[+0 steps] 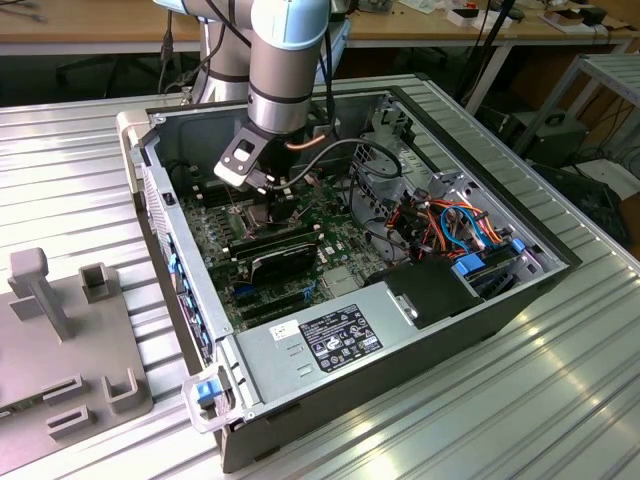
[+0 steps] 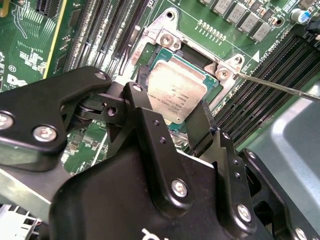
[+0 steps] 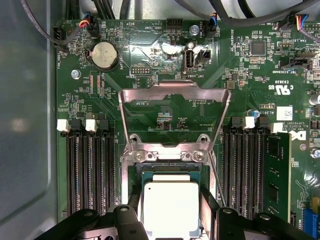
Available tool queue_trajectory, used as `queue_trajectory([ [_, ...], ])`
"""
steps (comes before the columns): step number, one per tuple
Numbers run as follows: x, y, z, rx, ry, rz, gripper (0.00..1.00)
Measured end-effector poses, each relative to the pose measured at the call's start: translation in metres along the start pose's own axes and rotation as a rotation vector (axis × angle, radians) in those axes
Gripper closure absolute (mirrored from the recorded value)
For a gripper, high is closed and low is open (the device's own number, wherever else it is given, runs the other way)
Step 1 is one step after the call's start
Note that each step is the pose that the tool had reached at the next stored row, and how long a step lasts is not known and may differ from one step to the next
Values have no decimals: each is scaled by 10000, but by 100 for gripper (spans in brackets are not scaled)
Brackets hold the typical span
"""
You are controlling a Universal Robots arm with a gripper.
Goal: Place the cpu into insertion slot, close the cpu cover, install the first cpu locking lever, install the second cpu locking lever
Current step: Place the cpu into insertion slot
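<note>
You are looking at a ribbed metal table (image 1: 560,400) with an open computer case (image 1: 160,215) lying on it. A grey fixture block (image 1: 60,330) sits apart from it, at the exterior view's left. The robot arm (image 1: 285,60) reaches down into the case, over the green motherboard (image 1: 335,240). The gripper (image 1: 262,190) hangs low above the board.

In the first wrist view, banks of long black memory slots (image 3: 90,170) run along both sides of the socket area. The cpu cover (image 3: 175,92) is swung open. Its silver frame lies back over the board beyond the insertion slot (image 3: 172,171), and the board shows through its square window.

The cpu (image 3: 170,205) lies silver face up, inside the slot's dark walls. In both wrist views the gripper (image 2: 170,100) straddles it, black metal close against two opposite edges of the chip (image 2: 175,90). You cannot tell whether it is clamping the chip or has let go.

A thin wire locking lever (image 2: 280,86) juts from the corner of the socket bracket, well clear of the cover.
</note>
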State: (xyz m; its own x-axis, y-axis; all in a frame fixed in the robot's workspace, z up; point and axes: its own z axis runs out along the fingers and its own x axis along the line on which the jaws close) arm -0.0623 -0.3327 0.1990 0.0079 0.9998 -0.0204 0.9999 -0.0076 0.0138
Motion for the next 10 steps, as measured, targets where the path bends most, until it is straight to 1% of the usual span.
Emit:
queue_trajectory([
  [10, 4, 23, 8, 1, -2, 1, 45],
])
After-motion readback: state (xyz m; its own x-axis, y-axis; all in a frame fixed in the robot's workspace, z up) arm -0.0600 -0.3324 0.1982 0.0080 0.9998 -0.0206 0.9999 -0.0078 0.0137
